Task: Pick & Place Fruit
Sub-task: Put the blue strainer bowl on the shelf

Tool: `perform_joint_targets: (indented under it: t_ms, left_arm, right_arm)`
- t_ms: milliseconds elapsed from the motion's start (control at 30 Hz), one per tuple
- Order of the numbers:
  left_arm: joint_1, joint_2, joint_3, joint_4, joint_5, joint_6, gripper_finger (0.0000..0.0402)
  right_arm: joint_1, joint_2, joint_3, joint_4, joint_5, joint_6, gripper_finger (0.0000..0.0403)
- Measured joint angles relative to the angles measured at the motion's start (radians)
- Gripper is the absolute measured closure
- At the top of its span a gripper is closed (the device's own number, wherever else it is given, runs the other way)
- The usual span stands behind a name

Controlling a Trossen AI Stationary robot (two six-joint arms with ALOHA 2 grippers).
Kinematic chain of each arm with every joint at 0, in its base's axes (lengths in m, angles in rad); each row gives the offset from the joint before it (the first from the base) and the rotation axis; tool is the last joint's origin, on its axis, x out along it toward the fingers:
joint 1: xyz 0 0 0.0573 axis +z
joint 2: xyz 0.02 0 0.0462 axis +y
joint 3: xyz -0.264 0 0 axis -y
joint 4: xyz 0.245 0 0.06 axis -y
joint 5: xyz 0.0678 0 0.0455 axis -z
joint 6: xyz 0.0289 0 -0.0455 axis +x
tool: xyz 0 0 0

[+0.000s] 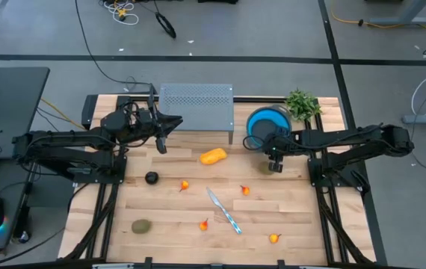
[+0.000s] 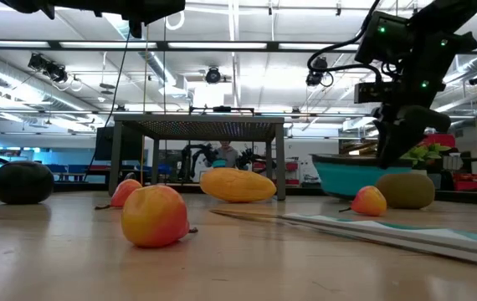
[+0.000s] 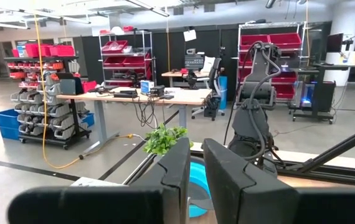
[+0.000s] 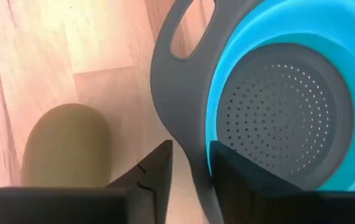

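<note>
1. The wooden desk [image 1: 288, 224] carries the toy fruit, a knife, a colander, a plant and a metal rack.
2. The right gripper [image 1: 274, 166] is at the right far part of the desk, at the near rim of the blue colander [image 1: 261, 119]. In its wrist view the jaws stand with only a narrow gap, the grey rim of the colander [image 4: 184, 112] showing between them; nothing is seen pinched.
3. A brownish-green oval fruit [image 4: 68, 146] lies on the desk just beside the right gripper and the colander; in the low view this oval [image 2: 406, 190] sits on the wood below the gripper, apart from it.
4. The left gripper [image 1: 161, 146] hangs above the desk at the left far part, near the perforated metal rack [image 1: 196, 106]. Its jaws are nearly pressed together and hold nothing.
5. The oblong yellow-orange fruit [image 1: 213, 156] lies near the desk's centre, just in front of the rack.
6. The dark ball [image 1: 151, 178] lies left of centre; a second brownish-green oval [image 1: 141, 226] lies at the near left.
7. Small orange-red pieces are scattered: [image 1: 185, 185], [image 1: 245, 190], [image 1: 204, 224] and [image 1: 274, 238].
8. The teal-handled knife [image 1: 224, 211] lies aslant among them, touching none.
9. The green leafy plant [image 1: 303, 104] stands at the far right, beside the colander.
</note>
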Motion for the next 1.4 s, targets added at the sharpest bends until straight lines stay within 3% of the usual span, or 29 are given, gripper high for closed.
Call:
perform_joint_targets:
  t_ms: [167,500,933,1200,1400]
  left_arm:
    - [0.0,0.0,0.0,0.0,0.0,0.0,0.0345]
    - [0.0,0.0,0.0,0.0,-0.004,0.007,0.0345]
    - [0.0,0.0,0.0,0.0,-0.004,0.008,0.0345]
    - [0.0,0.0,0.0,-0.006,0.013,0.003,0.0345]
    - [0.0,0.0,0.0,-0.006,0.015,-0.006,0.0345]
  right_arm:
    - [0.0,0.0,0.0,0.006,0.004,0.0,0.0318]
    - [0.0,0.001,0.018,0.01,0.009,0.0,0.032]
    - [0.013,0.0,0.339,-0.118,0.189,-0.023,0.0321]
    - [0.013,0.007,0.344,-0.219,-0.024,-0.026,0.0317]
    - [0.009,0.014,0.239,-0.232,-0.045,-0.026,0.0271]
